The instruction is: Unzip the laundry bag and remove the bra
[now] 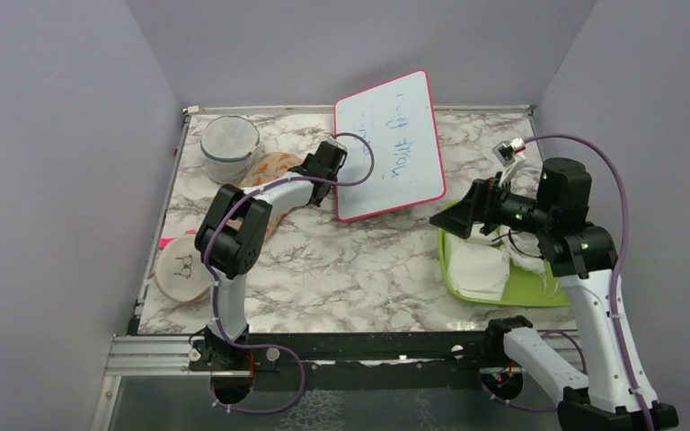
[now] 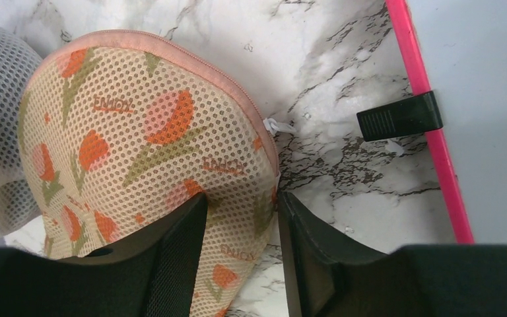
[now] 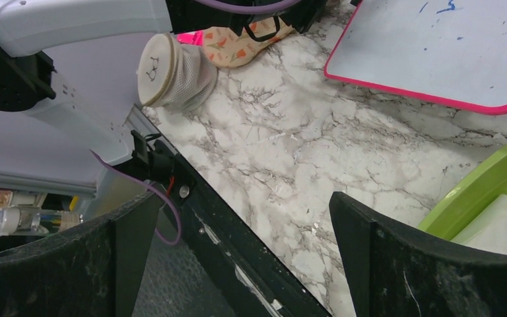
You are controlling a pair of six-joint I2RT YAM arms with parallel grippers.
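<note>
The laundry bag (image 1: pixel 274 168), peach-pink mesh with orange and green motifs, lies flat at the back left, partly under my left arm. In the left wrist view the bag (image 2: pixel 138 139) fills the left half, with a small white zip pull (image 2: pixel 274 125) at its right edge. My left gripper (image 1: pixel 328 154) is partly open, closing over the bag's right edge (image 2: pixel 244 218), with fabric between the fingers. My right gripper (image 1: pixel 467 211) hangs open and empty (image 3: pixel 237 205) above the left edge of the green tray. The bra is hidden.
A pink-rimmed whiteboard (image 1: pixel 391 148) lies right of the bag, its black clip (image 2: pixel 399 115) close to the left gripper. A white mesh cylinder (image 1: pixel 229 144) stands at the back left. A round disc pouch (image 1: pixel 182 274) lies front left. The green tray (image 1: pixel 526 289) holds white garments (image 1: pixel 481 269).
</note>
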